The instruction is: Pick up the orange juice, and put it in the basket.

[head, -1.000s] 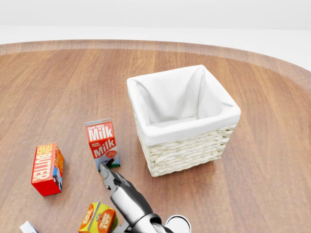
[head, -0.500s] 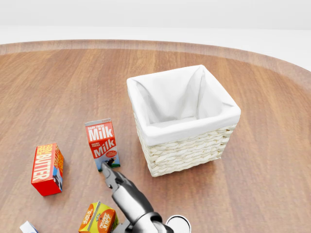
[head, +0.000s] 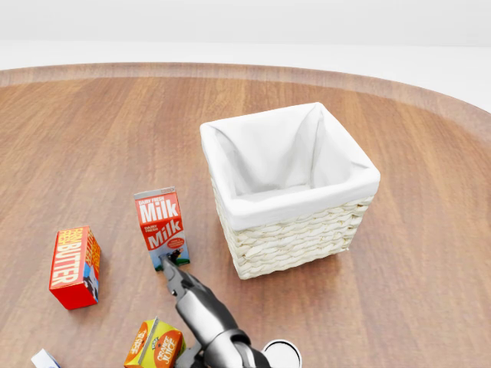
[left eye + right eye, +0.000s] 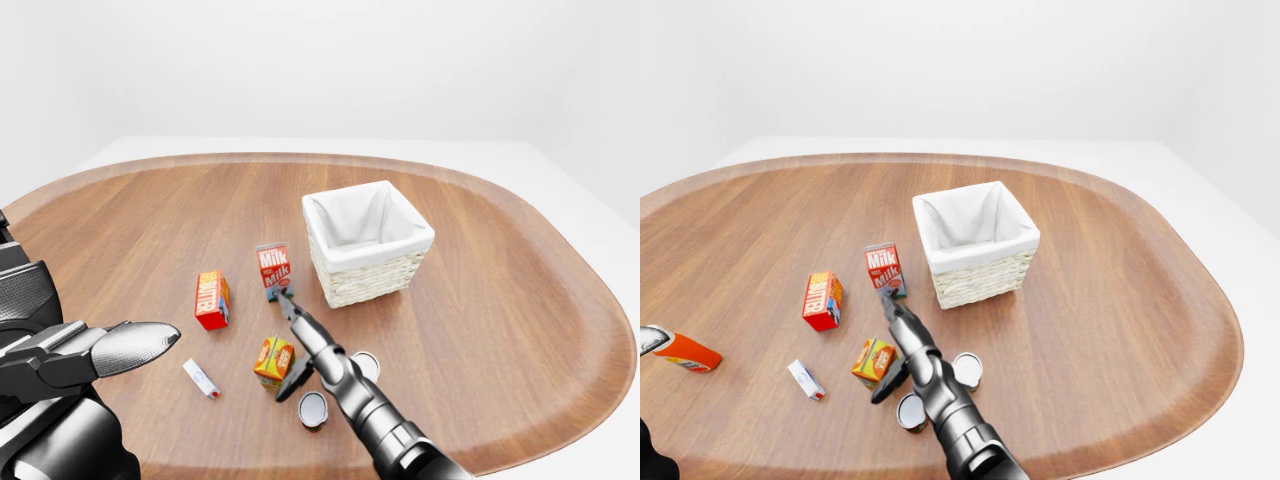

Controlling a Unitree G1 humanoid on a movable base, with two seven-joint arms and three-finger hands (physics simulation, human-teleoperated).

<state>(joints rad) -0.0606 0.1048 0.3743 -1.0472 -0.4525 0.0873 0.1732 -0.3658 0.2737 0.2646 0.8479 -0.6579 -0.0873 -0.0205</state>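
Note:
The orange juice carton (image 4: 274, 362) stands on the wooden table near the bottom of the left-eye view; it also shows in the head view (image 3: 156, 345). My right hand (image 4: 288, 345) is open just to its right. Its long fingers (image 3: 173, 277) point up at the milk carton (image 3: 162, 222), and its thumb hangs down beside the juice without gripping it. The wicker basket (image 3: 299, 203) with a white liner stands empty to the upper right. My left hand (image 4: 120, 347) hovers at the left edge of the left-eye view, holding nothing that I can see.
A red butter box (image 4: 211, 300) stands left of the milk. Two round cans (image 4: 313, 408) (image 4: 365, 365) sit beside my right arm. A small white tube (image 4: 201, 378) lies left of the juice. An orange bottle (image 4: 680, 350) lies at the far left.
My right hand has crept slightly up the head view, its fingertips closer to the milk carton's base. Nothing else has moved.

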